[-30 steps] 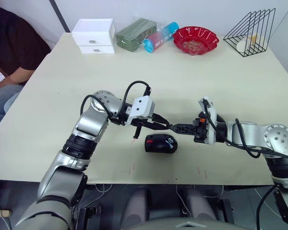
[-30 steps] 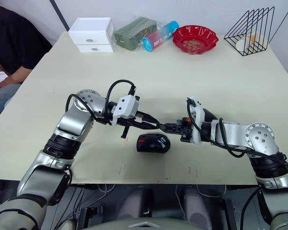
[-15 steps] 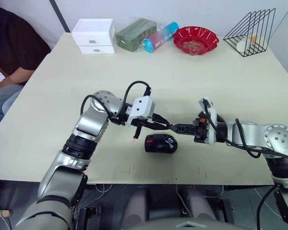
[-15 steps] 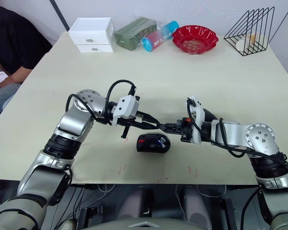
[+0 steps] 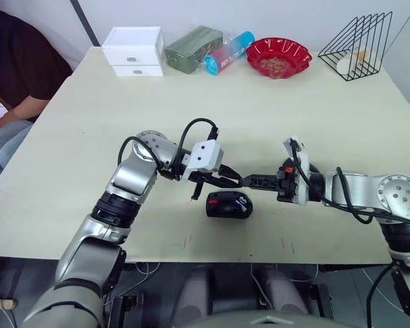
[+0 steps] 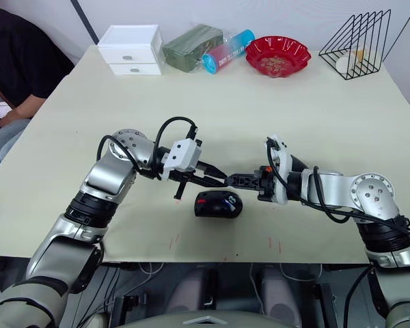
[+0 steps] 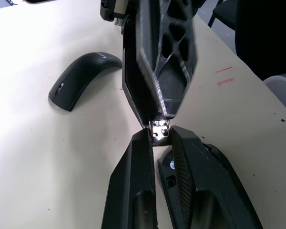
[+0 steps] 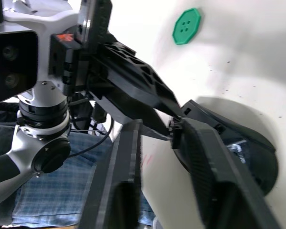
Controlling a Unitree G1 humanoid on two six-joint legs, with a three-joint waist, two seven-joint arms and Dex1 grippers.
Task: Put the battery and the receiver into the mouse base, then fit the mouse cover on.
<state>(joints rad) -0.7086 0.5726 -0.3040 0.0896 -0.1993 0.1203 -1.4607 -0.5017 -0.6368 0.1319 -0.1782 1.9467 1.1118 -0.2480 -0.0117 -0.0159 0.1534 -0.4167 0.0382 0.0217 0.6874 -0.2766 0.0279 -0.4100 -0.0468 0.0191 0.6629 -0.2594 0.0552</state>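
The black mouse base [image 5: 229, 205] with red marks lies open-side up on the table near the front edge. A small blue-white spot shows in its top; I cannot tell whether that is the battery. Just above it the two grippers meet tip to tip. My left gripper [image 7: 160, 136] is shut on the tiny silvery receiver [image 7: 160, 128]. My right gripper [image 8: 157, 125] has its fingers apart around the left gripper's tips, one fingertip [image 8: 181, 125] against the receiver. The glossy black mouse cover [image 7: 83, 78] lies on the table beyond the grippers.
A small green button [image 8: 186, 26] lies flat on the table. At the back stand white drawers [image 5: 133, 51], a green pack [image 5: 193, 48], a blue-pink tube [image 5: 229, 51], a red bowl [image 5: 279, 57] and a wire rack [image 5: 359, 44]. A person [image 5: 14, 65] sits at the left.
My left gripper has moved slightly right toward the right gripper, so the tips overlap more. The mouse base has not moved.
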